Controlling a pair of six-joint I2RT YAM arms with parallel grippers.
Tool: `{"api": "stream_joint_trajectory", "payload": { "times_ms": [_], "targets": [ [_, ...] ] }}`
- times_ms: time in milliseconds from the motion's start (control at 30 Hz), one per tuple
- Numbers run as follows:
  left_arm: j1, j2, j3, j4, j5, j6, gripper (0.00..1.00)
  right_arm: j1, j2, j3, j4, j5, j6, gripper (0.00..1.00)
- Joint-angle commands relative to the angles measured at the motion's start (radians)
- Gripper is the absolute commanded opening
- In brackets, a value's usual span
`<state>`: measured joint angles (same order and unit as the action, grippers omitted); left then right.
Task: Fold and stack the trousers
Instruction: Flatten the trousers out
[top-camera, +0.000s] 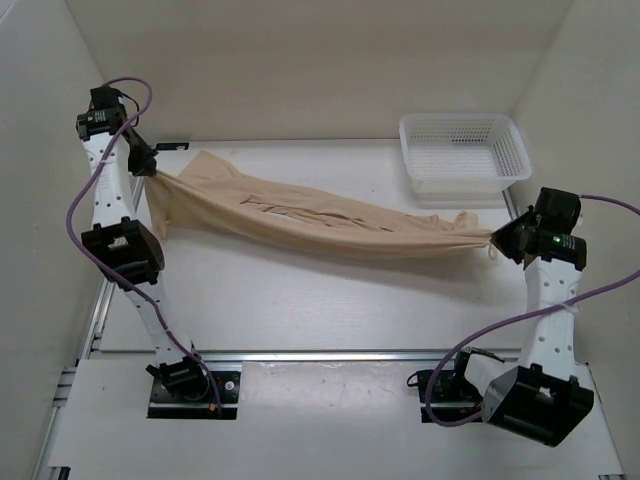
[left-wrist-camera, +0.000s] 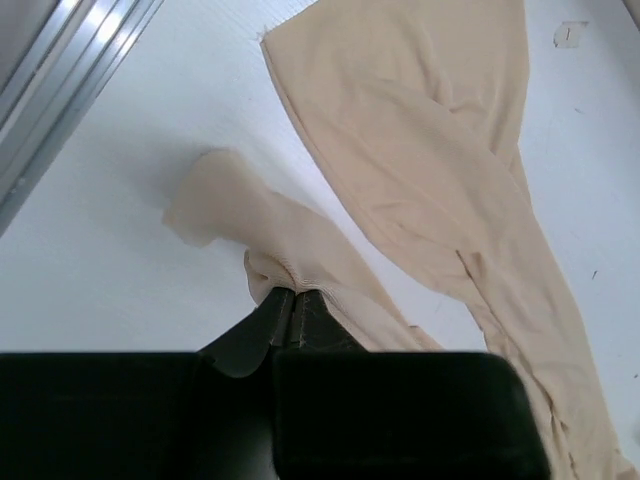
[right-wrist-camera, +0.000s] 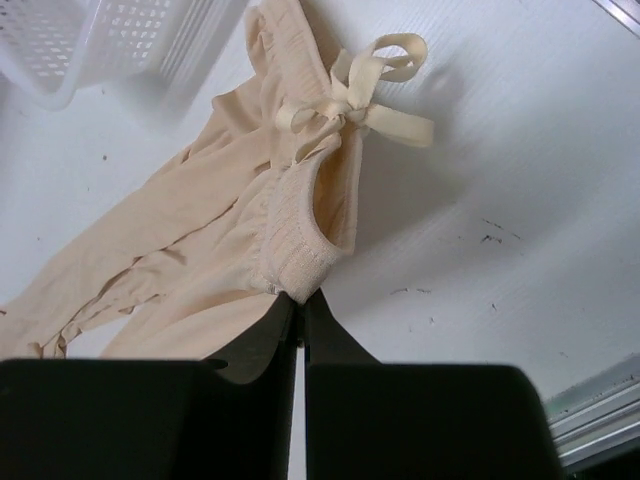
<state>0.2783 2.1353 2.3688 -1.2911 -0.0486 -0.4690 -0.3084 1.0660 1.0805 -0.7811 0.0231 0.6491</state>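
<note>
The light beige trousers hang stretched across the table between both arms, sagging in the middle. At the far left my left gripper is shut on the leg-hem end; in the left wrist view the fabric bunches at the closed gripper. On the right side my right gripper is shut on the ribbed waistband, pinched at the closed gripper. The waist drawstring bow dangles beyond the waistband.
A white plastic mesh basket stands at the back right, close to the waist end of the trousers. An aluminium rail runs along the table's near edge, another along the left side. White walls enclose the table.
</note>
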Motion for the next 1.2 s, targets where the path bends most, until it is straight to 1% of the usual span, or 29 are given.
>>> {"api": "stream_joint_trajectory", "payload": {
  "times_ms": [0, 33, 100, 133, 200, 233, 267, 300, 333, 367, 400, 433, 467, 500, 533, 633, 700, 767, 800, 867, 900, 967, 1000, 1067, 1167],
  "targets": [
    [-0.005, -0.158, -0.058, -0.030, -0.057, 0.047, 0.11, -0.006, -0.087, 0.000, -0.081, 0.034, 0.009, 0.00],
    [0.005, -0.182, -0.124, -0.030, -0.094, 0.047, 0.11, -0.006, -0.128, -0.014, -0.095, 0.043, 0.009, 0.00],
    [0.005, -0.262, -0.193, -0.030, -0.134, 0.047, 0.11, -0.006, -0.173, -0.063, -0.148, 0.057, 0.009, 0.00],
    [0.016, -0.293, -0.279, -0.030, -0.181, 0.035, 0.11, -0.006, -0.216, -0.080, -0.168, 0.090, 0.021, 0.00],
    [0.035, -0.402, -0.382, -0.039, -0.241, -0.003, 0.11, -0.006, -0.257, -0.122, -0.225, 0.132, 0.032, 0.00],
    [0.062, -0.443, -0.435, -0.049, -0.297, -0.061, 0.11, -0.006, -0.293, -0.131, -0.236, 0.152, 0.032, 0.00],
    [0.079, -0.490, -0.553, -0.050, -0.310, -0.086, 0.11, -0.006, -0.308, -0.140, -0.236, 0.168, 0.032, 0.00],
    [0.096, -0.568, -0.603, -0.050, -0.322, -0.109, 0.33, 0.008, -0.320, -0.140, -0.245, 0.181, 0.032, 0.04],
    [0.113, -0.596, -0.641, -0.050, -0.323, -0.109, 0.55, 0.021, -0.333, -0.140, -0.245, 0.190, 0.032, 0.09],
    [0.125, -0.616, -0.690, -0.022, -0.323, -0.109, 0.69, 0.022, -0.333, -0.140, -0.245, 0.190, 0.021, 0.15],
    [0.136, -0.629, -0.701, -0.022, -0.323, -0.109, 0.85, 0.031, -0.333, -0.119, -0.245, 0.190, 0.021, 0.35],
    [0.136, -0.643, -0.701, -0.022, -0.312, -0.097, 1.00, 0.031, -0.333, -0.119, -0.245, 0.180, 0.021, 0.46],
    [0.136, -0.643, -0.710, -0.022, -0.272, -0.085, 1.00, 0.031, -0.333, -0.105, -0.245, 0.179, 0.021, 0.59],
    [0.136, -0.655, -0.720, -0.022, -0.257, -0.085, 1.00, 0.031, -0.333, -0.105, -0.245, 0.169, 0.021, 0.70],
    [0.136, -0.655, -0.720, -0.022, -0.248, -0.074, 1.00, 0.031, -0.322, -0.094, -0.245, 0.169, 0.021, 0.78],
    [0.136, -0.667, -0.729, -0.013, -0.229, -0.074, 1.00, 0.031, -0.322, -0.094, -0.236, 0.169, 0.021, 0.79],
    [0.136, -0.667, -0.743, -0.004, -0.189, -0.065, 0.98, 0.031, -0.331, -0.094, -0.236, 0.158, 0.001, 0.79],
    [0.136, -0.658, -0.761, 0.028, -0.175, -0.056, 0.95, 0.040, -0.331, -0.094, -0.224, 0.131, -0.015, 0.74],
    [0.124, -0.658, -0.785, 0.042, -0.162, -0.056, 0.92, 0.040, -0.331, -0.094, -0.212, 0.112, -0.034, 0.70],
    [0.107, -0.658, -0.809, 0.074, -0.145, -0.040, 0.88, 0.040, -0.321, -0.116, -0.187, 0.060, -0.058, 0.46],
    [0.081, -0.647, -0.819, 0.085, -0.123, -0.040, 0.86, 0.051, -0.321, -0.116, -0.173, 0.037, -0.068, 0.32],
    [0.069, -0.637, -0.853, 0.111, -0.082, -0.023, 0.79, 0.075, -0.321, -0.148, -0.155, -0.012, -0.068, 0.00],
    [0.068, -0.637, -0.864, 0.124, -0.065, -0.014, 0.79, 0.087, -0.321, -0.148, -0.155, -0.012, -0.057, 0.00],
    [0.021, -0.624, -0.885, 0.160, -0.007, 0.010, 0.77, 0.141, -0.321, -0.184, -0.145, -0.022, -0.045, 0.00],
    [-0.066, -0.583, -0.885, 0.180, 0.007, 0.021, 0.77, 0.231, -0.304, -0.226, -0.133, -0.049, -0.045, 0.00]
  ]
}}
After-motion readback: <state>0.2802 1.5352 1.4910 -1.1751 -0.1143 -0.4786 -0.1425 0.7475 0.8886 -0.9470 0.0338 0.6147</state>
